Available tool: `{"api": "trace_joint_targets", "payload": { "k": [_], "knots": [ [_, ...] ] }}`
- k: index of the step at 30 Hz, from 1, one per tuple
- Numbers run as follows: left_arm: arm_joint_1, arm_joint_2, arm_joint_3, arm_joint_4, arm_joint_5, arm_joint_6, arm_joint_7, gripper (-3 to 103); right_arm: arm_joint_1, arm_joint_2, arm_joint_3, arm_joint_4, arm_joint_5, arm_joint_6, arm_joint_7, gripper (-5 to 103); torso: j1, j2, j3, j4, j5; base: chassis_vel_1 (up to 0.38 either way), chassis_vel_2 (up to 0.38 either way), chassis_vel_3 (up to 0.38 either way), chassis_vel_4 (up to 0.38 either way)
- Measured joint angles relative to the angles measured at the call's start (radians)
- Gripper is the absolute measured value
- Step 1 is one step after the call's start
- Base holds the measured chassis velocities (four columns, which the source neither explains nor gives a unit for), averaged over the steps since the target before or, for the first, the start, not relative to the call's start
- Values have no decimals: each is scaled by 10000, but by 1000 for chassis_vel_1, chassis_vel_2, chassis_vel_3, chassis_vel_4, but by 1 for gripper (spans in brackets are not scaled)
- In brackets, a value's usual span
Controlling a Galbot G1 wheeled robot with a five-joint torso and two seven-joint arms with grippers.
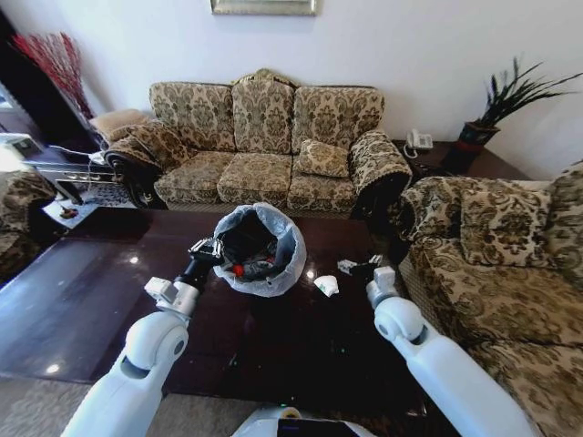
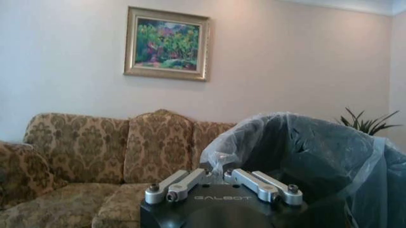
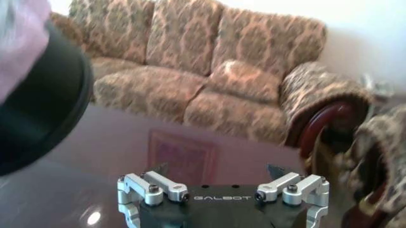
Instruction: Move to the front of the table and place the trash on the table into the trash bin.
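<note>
Dark table (image 1: 109,319): trash bin (image 1: 261,248) touching clenched left pincer (image 1: 206,249); white scrap (image 1: 327,285) beside released right pincer (image 1: 375,269).

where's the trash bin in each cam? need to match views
Head: trash bin at table centre, by the left gripper.
Left wrist: its bag and dark inside, right of the gripper base.
Right wrist: black wall at the frame's left edge.
Shared landmark: patterned sofa.

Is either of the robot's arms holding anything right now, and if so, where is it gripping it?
It cannot be told. The left tool sits at the trash bin rim; the right tool hovers over the table near scraps. Neither shows anything between its fingers.
</note>
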Motion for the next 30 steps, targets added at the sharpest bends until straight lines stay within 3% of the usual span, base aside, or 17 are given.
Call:
{"api": "trace_joint_targets", "payload": {
  "k": [7, 9, 13, 18, 30],
  "knots": [
    [-71, -40, -28, -51, -4, 159, -66, 3, 346, 350, -436, -1291, 226, 171, -616, 100, 13, -2, 6, 3, -1, 24, -2, -11, 11],
    [-167, -116, -12, -148, 7, 372, -177, 3, 696, 671, -645, -2426, 340, 410, -1090, 100, 22, -5, 10, 4, 6, 0, 0, 0, 0],
    [-231, -135, -20, -186, 7, 520, -205, 3, 1087, 1019, -752, -3369, 490, 514, -1229, 100, 22, -6, 9, -2, 4, 0, 0, 0, 0],
    [-164, -122, -169, -214, -5, 519, -224, 3, 1269, 1300, -794, -3803, 674, 527, -1157, 100, 17, -5, 8, 3, 3, 0, 0, 0, 0],
    [-291, -61, -84, -58, -38, 503, -189, 3, 914, 1244, -717, -3767, 934, 530, -1393, 102, 17, -5, 7, 0, 1, 0, 0, 0, 0]
  ]
}}
